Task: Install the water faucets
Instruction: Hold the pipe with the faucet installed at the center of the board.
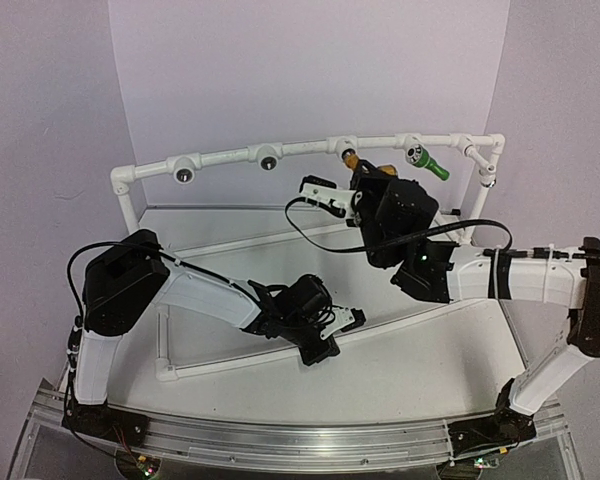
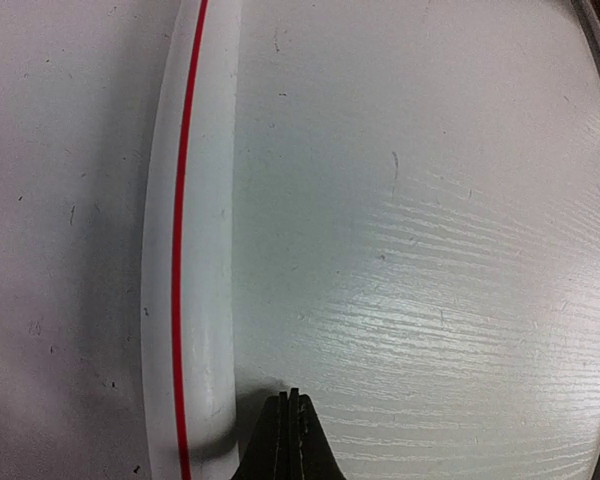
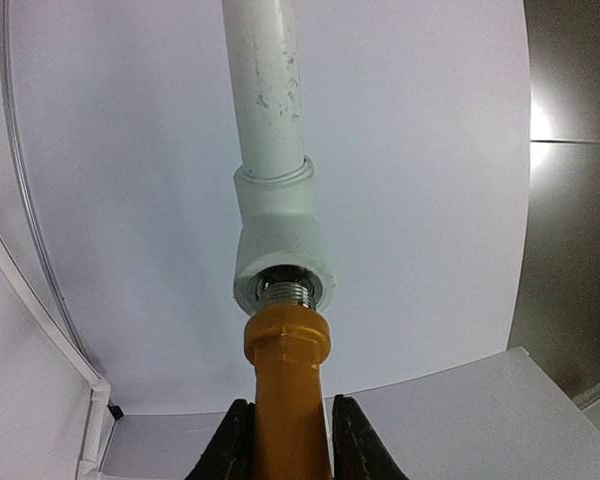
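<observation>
The yellow-orange faucet stands with its threaded metal end partly inside a socket of the white pipe frame. My right gripper is shut on the faucet's body, one finger on each side. In the top view this faucet sits at the frame's top rail, just ahead of the right gripper. The green faucet sticks out of the socket further right. My left gripper is shut with nothing in it, low over the table beside a pipe; in the top view the left gripper is at mid-table.
Two dark sockets show on the left part of the top rail. A white pipe with a red stripe lies on the white table just left of the left fingertips. A black cable loops across the right wrist.
</observation>
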Controlling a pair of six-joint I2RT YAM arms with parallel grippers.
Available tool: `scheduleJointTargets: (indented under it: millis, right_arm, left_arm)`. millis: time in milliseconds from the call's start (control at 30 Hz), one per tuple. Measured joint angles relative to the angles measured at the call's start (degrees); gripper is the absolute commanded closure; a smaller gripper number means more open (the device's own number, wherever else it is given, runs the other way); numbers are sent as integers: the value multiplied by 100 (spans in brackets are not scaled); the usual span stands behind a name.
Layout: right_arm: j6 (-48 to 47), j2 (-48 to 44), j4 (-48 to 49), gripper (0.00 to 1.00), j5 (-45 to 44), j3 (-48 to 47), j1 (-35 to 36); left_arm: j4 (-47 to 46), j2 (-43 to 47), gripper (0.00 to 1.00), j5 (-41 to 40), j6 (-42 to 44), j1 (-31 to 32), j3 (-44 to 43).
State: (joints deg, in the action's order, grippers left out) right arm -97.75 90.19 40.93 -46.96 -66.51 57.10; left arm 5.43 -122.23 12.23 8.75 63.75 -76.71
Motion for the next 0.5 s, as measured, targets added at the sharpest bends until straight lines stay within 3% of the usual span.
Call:
scheduleJointTargets:
  millis: [500]
  right_arm:
    - [382, 173, -631, 100, 7, -484, -168]
  left_arm:
    - [0, 0, 100, 2, 24, 0, 0]
